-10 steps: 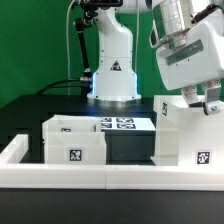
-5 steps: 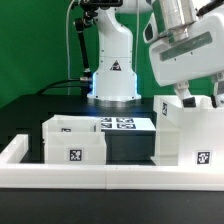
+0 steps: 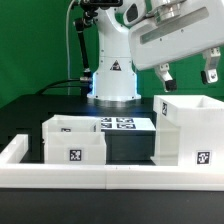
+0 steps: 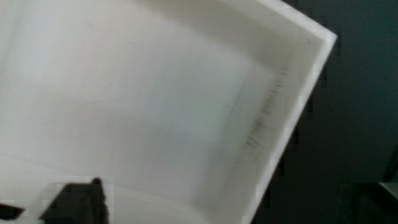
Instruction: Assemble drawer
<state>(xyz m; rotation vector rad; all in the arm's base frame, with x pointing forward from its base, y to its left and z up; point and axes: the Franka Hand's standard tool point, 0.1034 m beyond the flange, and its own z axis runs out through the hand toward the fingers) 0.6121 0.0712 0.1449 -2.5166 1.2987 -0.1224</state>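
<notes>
Your gripper (image 3: pixel 188 74) hangs above the tall white housing (image 3: pixel 190 135), its jaws spread wide and holding nothing. The drawer (image 3: pixel 73 140) is nowhere near them. It sits low and open-topped on the black table (image 3: pixel 30 112), toward the exterior view's left and apart from the housing. The long white rail (image 3: pixel 100 176) runs in front of it. Your wrist view shows mostly white housing wall and one dark fingertip (image 4: pixel 75 200).

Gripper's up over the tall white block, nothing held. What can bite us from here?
1. The open fingers of the gripper hang above the tall white hollow housing block; a misaligned descent could strike its rim.
2. The small low white plastic open-topped drawer sits near the long white border rail; a grasp there may be cramped.
</notes>
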